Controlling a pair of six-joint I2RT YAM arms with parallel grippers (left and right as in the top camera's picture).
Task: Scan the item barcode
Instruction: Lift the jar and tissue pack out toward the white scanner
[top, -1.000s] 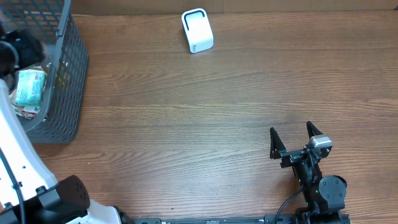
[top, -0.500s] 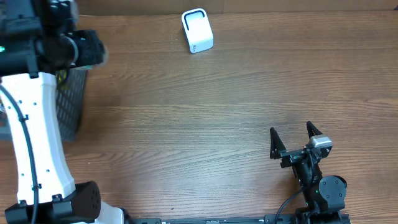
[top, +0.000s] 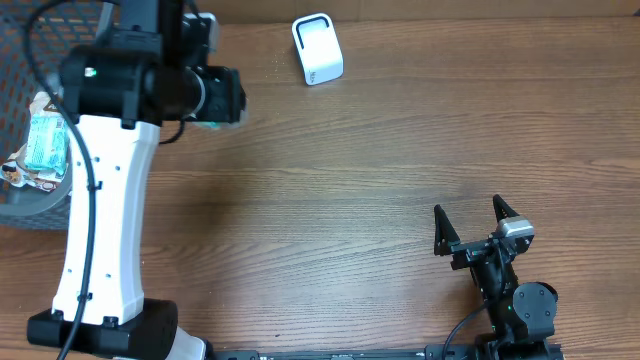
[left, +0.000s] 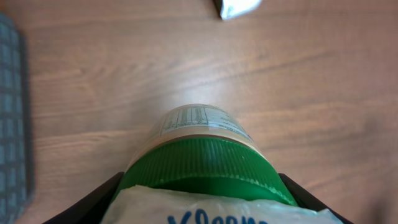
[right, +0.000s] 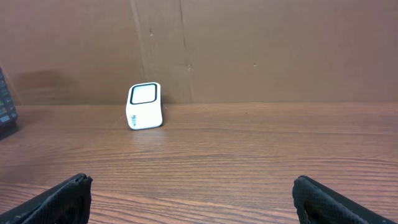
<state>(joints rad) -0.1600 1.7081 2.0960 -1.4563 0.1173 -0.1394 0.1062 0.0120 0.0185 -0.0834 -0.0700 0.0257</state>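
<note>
A jar (left: 198, 140) with a ribbed green lid and a printed label fills the left wrist view, and my left gripper (left: 205, 190) is shut on it, one black finger on each side of the lid. A white tissue packet with blue lettering (left: 217, 211) lies against the lid, close to the camera. From overhead, the left gripper (top: 220, 97) hangs over the table at the back left, short of the white scanner (top: 317, 48), whose corner (left: 239, 6) shows ahead of the jar. Near the front right my right gripper (top: 472, 222) stands open and empty, facing the scanner (right: 145, 106).
A grey mesh basket (top: 30, 205) with packaged goods (top: 47, 140) stands at the left edge, and its side (left: 9, 124) shows in the left wrist view. A cardboard wall (right: 249, 50) runs behind the scanner.
My left arm has swung out of the basket and to the right, toward the scanner, with the jar in its grip. The right arm has not moved.
</note>
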